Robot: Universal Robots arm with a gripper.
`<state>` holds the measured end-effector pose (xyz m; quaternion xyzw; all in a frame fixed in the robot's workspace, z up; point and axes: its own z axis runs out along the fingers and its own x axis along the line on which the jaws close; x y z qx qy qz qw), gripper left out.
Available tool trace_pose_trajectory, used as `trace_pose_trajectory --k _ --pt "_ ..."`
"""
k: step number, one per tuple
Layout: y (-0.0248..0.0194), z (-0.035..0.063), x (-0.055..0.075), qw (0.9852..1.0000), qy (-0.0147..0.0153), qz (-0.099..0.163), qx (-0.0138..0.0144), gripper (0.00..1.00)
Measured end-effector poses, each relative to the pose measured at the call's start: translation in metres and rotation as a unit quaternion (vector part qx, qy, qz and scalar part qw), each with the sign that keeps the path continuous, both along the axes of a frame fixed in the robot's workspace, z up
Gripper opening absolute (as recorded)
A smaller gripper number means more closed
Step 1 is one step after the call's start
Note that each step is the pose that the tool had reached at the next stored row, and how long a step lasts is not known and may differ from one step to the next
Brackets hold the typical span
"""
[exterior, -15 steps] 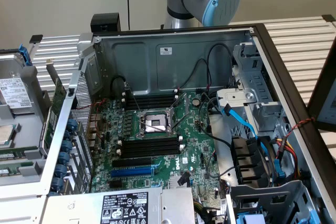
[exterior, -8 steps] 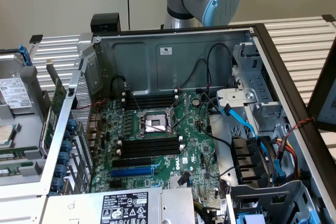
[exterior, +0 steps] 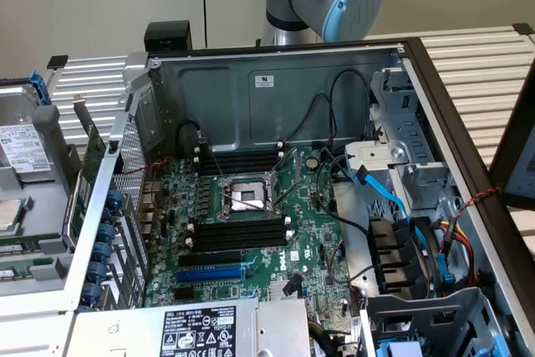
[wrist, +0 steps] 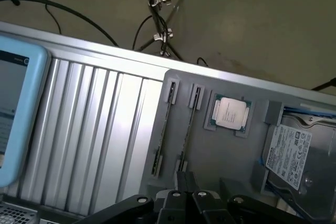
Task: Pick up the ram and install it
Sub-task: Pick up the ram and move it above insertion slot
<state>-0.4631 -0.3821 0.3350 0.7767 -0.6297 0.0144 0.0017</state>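
Two ram sticks stand on edge in holders of a grey parts tray: one ram stick and a second beside it, both seen as thin dark strips. My gripper hovers above the tray's near side, close to the end of the second stick, fingers together with nothing between them. The open computer case shows its motherboard, with long black memory slots below the processor socket and more slots above it, all empty.
On the tray, a loose processor and a hard drive lie beside the sticks. A ribbed metal table and a light-blue framed screen are nearby. In the case, black and blue cables run at the exterior view's right of the board.
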Motion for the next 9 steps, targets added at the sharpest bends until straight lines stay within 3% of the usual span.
trace_pose_trajectory --k 9 --pt "0.0 -0.0045 -0.001 1.0 0.0 -0.006 -0.0004 0.1"
